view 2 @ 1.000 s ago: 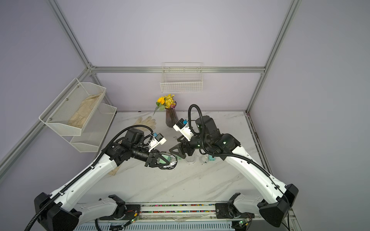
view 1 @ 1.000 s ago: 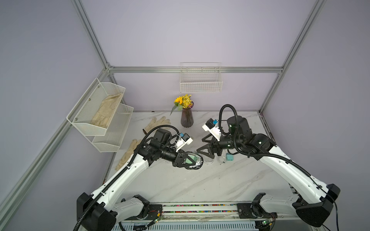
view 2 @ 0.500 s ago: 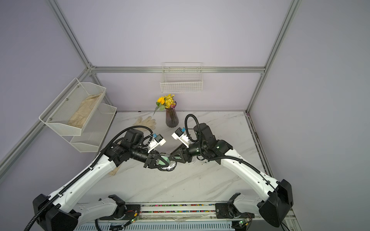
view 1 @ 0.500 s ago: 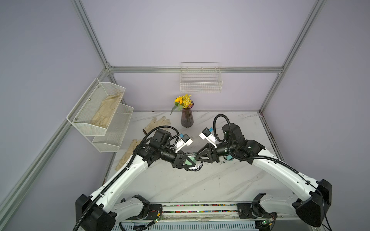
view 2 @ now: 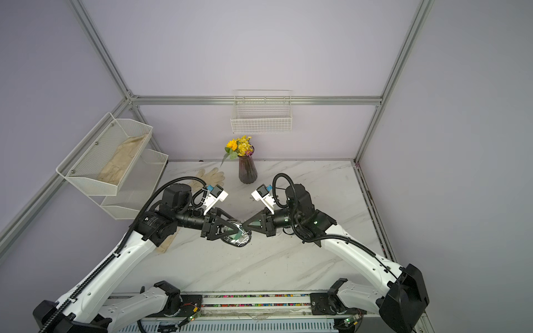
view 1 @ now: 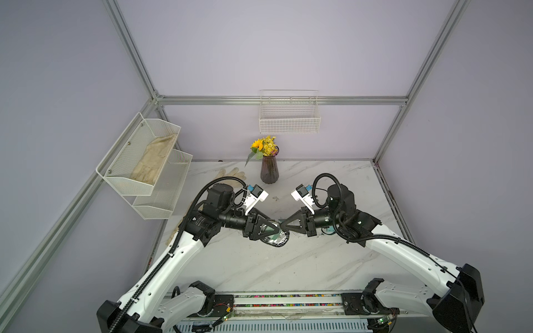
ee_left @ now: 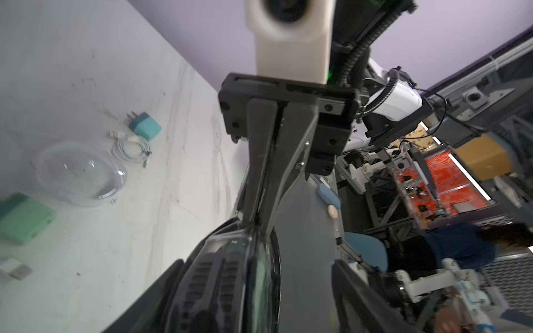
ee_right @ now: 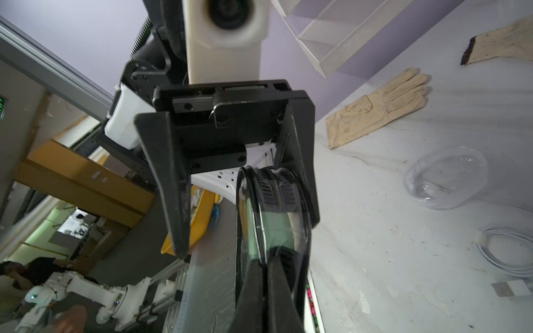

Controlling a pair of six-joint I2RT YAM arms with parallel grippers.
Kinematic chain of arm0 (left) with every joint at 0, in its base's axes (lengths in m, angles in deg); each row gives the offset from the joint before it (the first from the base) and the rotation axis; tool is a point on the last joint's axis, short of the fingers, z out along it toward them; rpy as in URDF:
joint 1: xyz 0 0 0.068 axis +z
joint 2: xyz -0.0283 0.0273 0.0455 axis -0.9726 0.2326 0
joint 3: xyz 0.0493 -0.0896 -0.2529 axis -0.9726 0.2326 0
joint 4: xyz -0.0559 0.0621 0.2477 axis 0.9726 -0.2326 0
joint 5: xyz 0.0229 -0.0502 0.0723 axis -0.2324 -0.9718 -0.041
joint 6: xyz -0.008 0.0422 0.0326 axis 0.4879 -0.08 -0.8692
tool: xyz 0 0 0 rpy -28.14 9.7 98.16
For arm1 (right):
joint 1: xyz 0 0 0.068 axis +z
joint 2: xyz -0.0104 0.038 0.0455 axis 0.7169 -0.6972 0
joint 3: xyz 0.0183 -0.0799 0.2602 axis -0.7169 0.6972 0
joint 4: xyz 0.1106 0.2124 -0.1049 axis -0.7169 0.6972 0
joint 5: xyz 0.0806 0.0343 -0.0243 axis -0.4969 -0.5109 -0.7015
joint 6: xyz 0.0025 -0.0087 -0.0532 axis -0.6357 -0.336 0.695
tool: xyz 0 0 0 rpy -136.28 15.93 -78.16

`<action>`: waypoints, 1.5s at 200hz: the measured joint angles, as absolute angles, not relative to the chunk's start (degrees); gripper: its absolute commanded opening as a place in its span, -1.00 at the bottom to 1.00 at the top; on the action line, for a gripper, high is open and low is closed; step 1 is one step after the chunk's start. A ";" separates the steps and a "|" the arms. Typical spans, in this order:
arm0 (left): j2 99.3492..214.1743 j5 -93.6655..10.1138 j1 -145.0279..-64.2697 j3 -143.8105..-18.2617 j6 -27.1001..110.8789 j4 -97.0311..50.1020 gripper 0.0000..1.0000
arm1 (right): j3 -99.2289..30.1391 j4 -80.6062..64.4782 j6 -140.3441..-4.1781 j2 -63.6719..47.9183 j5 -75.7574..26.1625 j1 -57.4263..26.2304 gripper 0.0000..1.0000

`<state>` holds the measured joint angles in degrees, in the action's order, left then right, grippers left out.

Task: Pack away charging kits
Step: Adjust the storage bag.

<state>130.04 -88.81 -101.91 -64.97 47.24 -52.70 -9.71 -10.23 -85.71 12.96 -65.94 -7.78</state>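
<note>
In both top views the black-rimmed case [view 1: 275, 235] hung over the marble [view 1: 259, 265]. A second earlier the left gripper [view 1: 269, 230] clamped it. Now those jaws stood wide and the right gripper [view 1: 286, 227] pinched its rim: handover made, I judged. Open room lay at six o'clock, the vase [view 1: 268, 172] at twelve. Left wrist: a clear case [ee_left: 79, 173] lay empty. Right wrist: one left jaw stood clear, the other just beside the case.

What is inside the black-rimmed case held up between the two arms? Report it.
Through the clear shell of the black-rimmed case a mint-green charger shows, with strands of white cable. The right tool, shut on the rim, covers part of the inside; the rest cannot be told.
</note>
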 measured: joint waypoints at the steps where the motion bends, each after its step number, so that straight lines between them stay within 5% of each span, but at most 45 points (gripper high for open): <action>1: 129.71 -88.77 -101.91 -64.51 47.85 -51.79 0.73 | -9.54 -10.64 -85.99 12.98 -65.86 -7.78 -1.00; 64: 125.41 -70.50 -105.98 -44.51 75.91 -12.75 0.69 | 2.99 -38.82 -107.34 16.69 -51.06 -7.76 -1.00; 137: 129.19 -58.63 -109.00 -40.20 85.84 5.85 0.30 | 5.17 -47.12 -113.03 17.53 -42.62 -7.47 -1.00; 196: 134.08 -58.28 -109.83 -40.20 89.18 10.70 0.22 | 6.92 -49.55 -115.28 15.51 -40.11 -6.60 -1.00; 235: 135.68 -59.06 -110.00 -40.20 92.13 15.03 -0.31 | 6.88 -49.44 -115.21 15.12 -39.23 -6.36 -1.00; 252: 135.70 -59.26 -110.00 -40.20 93.16 15.90 -0.38 | 5.98 -47.56 -114.36 15.03 -39.26 -6.27 -1.00; 275: 135.24 -59.06 -109.02 -40.20 95.39 16.25 -0.45 | 0.93 -37.48 -109.14 16.08 -39.28 -6.23 -0.47; 300: 133.95 -60.09 -106.37 -40.20 99.23 15.75 -0.47 | -5.41 -25.48 -100.39 19.89 -38.71 -6.08 -0.41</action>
